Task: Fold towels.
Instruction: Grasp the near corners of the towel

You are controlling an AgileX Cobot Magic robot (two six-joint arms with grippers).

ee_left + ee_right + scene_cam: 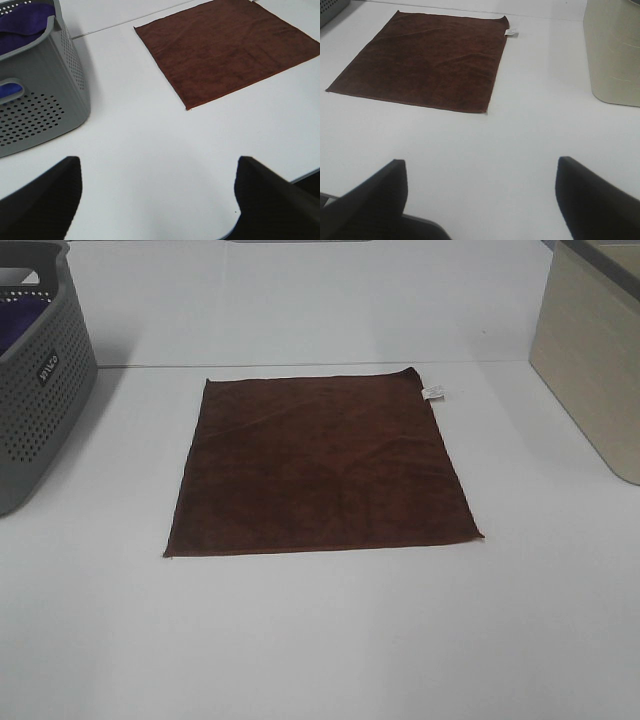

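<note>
Hidden or cut off: neither arm shows in the high view. Each gripper is seen only in its own wrist view, and only as two dark finger ends at the frame edge. The basket [40, 410] at the counter's left edge is cropped on its left and far sides. Its contents are mostly hidden, apart from a purple cloth [22, 25] above the rim. A blue patch shows through the handle slot, and I cannot tell whether it is the same cloth. The bin [590, 370] at the right edge is cropped at its top and right, and its inside is not visible. The print on the tag [433, 392] is too small to read.

Count:
- One brown towel [320, 465] lies on the white counter [320, 640].
- There is one grey perforated basket, one beige bin and one white tag.
- There are two grippers, each showing two fingers.

Towel: it lies flat and unfolded, a single layer, in the middle of the counter. It is well apart from both the basket and the bin. Its far edge sits just beside a thin seam running across the counter. The tag sticks out at the far right corner of the towel, which curls up slightly. Light creases cross the surface.

Left gripper [158, 165]: the fingers are spread wide and hold nothing. It hangs over bare counter on the near left side, clear of the towel's near left corner.

Right gripper [481, 162]: the fingers are spread wide and hold nothing. It hangs over bare counter on the near right side, clear of the towel's near right corner.
</note>
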